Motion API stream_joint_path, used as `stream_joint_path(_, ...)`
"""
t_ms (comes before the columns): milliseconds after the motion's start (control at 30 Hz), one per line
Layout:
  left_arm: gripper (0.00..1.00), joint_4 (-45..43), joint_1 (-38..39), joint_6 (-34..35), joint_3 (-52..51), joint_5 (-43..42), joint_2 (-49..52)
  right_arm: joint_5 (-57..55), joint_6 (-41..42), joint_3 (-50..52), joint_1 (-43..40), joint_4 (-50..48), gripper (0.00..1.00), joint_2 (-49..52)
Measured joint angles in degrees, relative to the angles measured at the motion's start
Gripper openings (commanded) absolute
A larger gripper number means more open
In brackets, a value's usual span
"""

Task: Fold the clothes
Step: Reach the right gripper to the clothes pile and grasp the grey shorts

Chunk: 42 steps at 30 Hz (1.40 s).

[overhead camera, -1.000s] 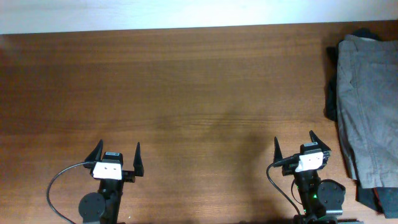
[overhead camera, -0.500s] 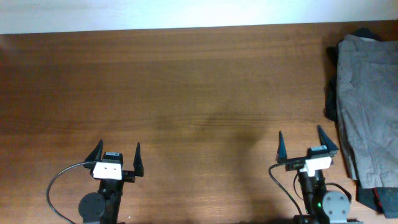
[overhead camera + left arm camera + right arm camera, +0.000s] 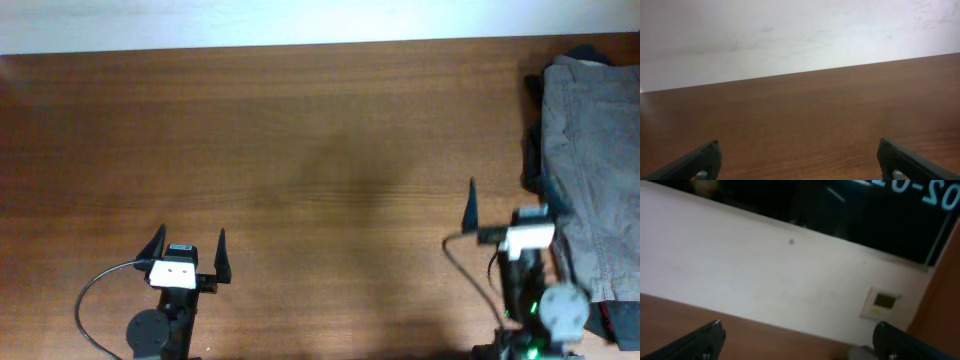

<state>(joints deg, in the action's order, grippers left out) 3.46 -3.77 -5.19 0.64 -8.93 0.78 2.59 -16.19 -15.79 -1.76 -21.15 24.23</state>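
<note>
The clothes lie in a pile at the table's right edge: grey-olive shorts (image 3: 590, 150) on top of dark navy pieces (image 3: 533, 165) that show along the left side. My right gripper (image 3: 508, 195) is open and empty, just left of the pile's near part, its right finger over the grey cloth's left edge. In the right wrist view it (image 3: 797, 342) points up at the wall, fingers wide apart. My left gripper (image 3: 189, 242) is open and empty near the front left, far from the clothes. It also shows in the left wrist view (image 3: 800, 162), open over bare wood.
The brown wooden table (image 3: 300, 130) runs to a pale wall (image 3: 790, 35) at the back. A wall plate (image 3: 884, 302) and a dark window (image 3: 865, 210) show in the right wrist view. A dark cloth corner (image 3: 620, 320) lies at the front right.
My right gripper has moved forward and to the right, up to the edge of the clothes pile. The left arm has not moved.
</note>
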Motion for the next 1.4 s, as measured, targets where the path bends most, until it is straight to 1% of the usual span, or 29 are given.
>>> stream_joint_path(100, 0.99, 0.02, 0.00, 0.00, 0.00, 0.13, -0.04, -3.61, -1.73, -12.72, -0.04, 2.86, 0.99, 14.25)
stream_joint_path(200, 0.99, 0.00, 0.00, 0.00, 0.00, 0.13, -0.04, -6.88, -2.40, -27.02, -1.27, 12.66, 0.99, 28.65)
stream_joint_path(300, 0.99, 0.00, 0.00, 0.02, 0.00, 0.13, -0.04, -8.55, -3.08, -42.49, -4.46, 26.01, 0.99, 43.28)
stream_joint_path(400, 0.99, 0.02, 0.00, 0.00, 0.00, 0.15, -0.09, -9.22, -3.43, -56.08, -8.28, 36.79, 0.98, 55.82)
stream_joint_path(533, 0.99, 0.02, 0.00, 0.00, 0.00, 0.22, -0.09, -9.64, -3.08, -73.94, -14.25, 45.44, 0.99, 71.93)
stream_joint_path(600, 0.99, 0.02, 0.00, 0.00, 0.00, 0.31, -0.09, -10.03, -1.46, -79.47, -16.17, 49.59, 0.98, 77.44)
stream_joint_path(667, 0.99, 0.02, 0.00, 0.00, 0.00, 0.33, -0.09, -10.16, 0.15, -82.01, -17.38, 50.42, 0.99, 81.83)
stream_joint_path(800, 0.99, 0.02, 0.00, 0.00, 0.00, 0.33, -0.09, -10.60, 2.08, -82.68, -17.44, 49.31, 0.99, 89.77)
stream_joint_path(1067, 0.99, 0.02, 0.00, 0.00, 0.00, 0.33, -0.09, -23.08, 1.99, -82.71, -15.98, 38.99, 0.98, 102.86)
stream_joint_path(1233, 0.99, 0.02, 0.00, 0.00, 0.00, 0.33, -0.09, -29.40, 0.59, -82.71, -14.03, 32.59, 0.98, 107.73)
stream_joint_path(1400, 0.99, 0.02, 0.00, 0.00, 0.00, 0.33, -0.09, -34.69, 0.26, -82.73, -12.52, 27.08, 0.99, 109.26)
